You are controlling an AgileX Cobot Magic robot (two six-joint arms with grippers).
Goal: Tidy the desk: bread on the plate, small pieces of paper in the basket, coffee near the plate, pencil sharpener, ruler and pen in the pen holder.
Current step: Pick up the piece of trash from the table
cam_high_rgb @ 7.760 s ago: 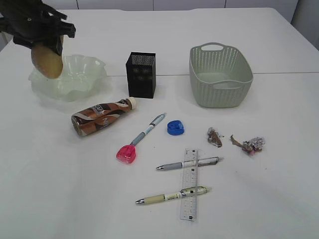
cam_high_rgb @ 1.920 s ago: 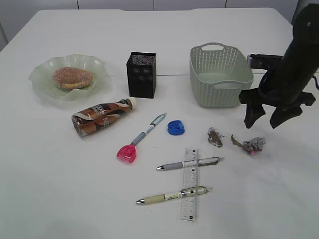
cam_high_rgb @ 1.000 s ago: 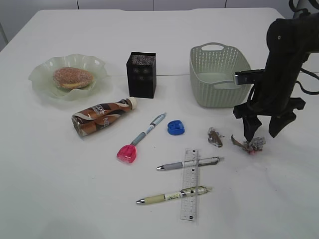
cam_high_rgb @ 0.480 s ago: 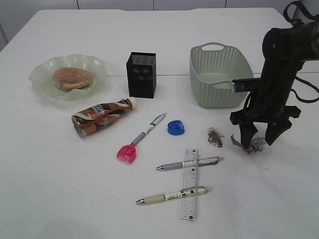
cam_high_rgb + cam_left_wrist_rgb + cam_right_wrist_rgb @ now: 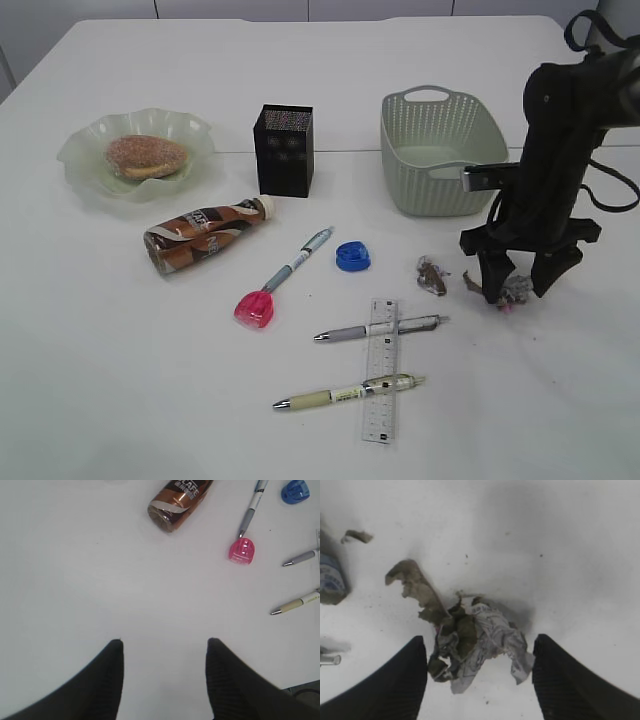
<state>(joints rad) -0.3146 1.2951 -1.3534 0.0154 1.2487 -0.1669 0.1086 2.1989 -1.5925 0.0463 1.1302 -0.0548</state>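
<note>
Right gripper (image 5: 517, 288) lower than half second ago, jaws apart, straddling crumpled paper scrap (image 5: 472, 647) on desk (image 5: 120, 380), at 5 o'clock from basket (image 5: 440, 150). Left gripper (image 5: 164, 645) apart, holding nothing.

Pale panelled fronts (image 5: 230, 8) line the far background.

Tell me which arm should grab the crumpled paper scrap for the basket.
Right. Its pincer stands open astride the crumpled paper scrap, with the basket just behind it. The left pincer hangs open over bare desk near the coffee bottle, far from the scrap.
</note>
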